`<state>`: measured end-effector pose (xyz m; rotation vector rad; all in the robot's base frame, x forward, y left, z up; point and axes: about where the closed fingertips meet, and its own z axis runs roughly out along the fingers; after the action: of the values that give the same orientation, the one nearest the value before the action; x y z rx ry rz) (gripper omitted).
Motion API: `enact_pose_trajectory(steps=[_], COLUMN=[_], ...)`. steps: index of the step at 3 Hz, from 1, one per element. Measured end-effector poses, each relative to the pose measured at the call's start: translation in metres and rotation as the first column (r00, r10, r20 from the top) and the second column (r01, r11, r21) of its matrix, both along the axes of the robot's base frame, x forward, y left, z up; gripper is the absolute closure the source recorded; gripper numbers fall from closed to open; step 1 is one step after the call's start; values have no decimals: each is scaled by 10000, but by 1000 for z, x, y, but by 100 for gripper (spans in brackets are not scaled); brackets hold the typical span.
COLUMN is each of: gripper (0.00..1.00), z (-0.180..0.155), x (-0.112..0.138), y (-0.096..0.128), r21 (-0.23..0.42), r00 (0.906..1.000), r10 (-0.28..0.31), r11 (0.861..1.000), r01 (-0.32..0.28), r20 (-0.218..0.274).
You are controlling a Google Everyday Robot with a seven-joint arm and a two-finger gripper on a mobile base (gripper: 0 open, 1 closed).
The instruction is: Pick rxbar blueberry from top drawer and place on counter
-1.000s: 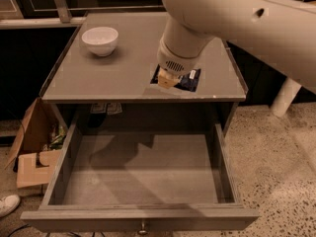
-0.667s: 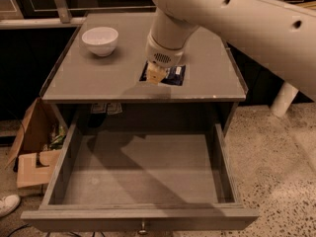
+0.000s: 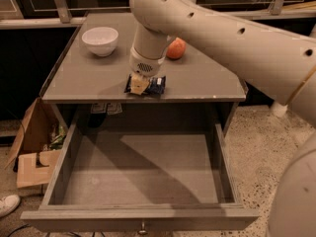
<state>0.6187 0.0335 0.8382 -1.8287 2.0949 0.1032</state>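
Note:
The rxbar blueberry, a dark navy wrapper, is at the front middle of the grey counter, down at its surface. My gripper comes straight down from the pale arm, is shut on the bar's left end and hides part of it. The top drawer is pulled fully open below the counter. Its flat grey bottom holds nothing, and its small metal knob shows at the front edge.
A white bowl stands at the counter's back left. A red-orange apple sits just behind my wrist. My arm crosses the right side of the view. A cardboard box and a shoe lie on the floor at the left.
My gripper has carried the bar left and toward the counter's front edge, and lower toward the surface. The apple behind the arm has come into view.

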Motion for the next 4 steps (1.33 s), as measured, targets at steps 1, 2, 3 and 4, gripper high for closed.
enact_pose_trajectory(steps=[1,2,3,4], gripper=[100,100,82,59], z=[-13,-12,-12,-12], x=[4,4,4,4], y=[9,9,9,9], r21=[25,25,25,25], r00=[9994,9994,9994,9994], r10=[234,234,234,234], r11=[9997,9997,9997,9997], r01=[-233,-233,-233,-234], r20=[-252,-252,-253,-253])
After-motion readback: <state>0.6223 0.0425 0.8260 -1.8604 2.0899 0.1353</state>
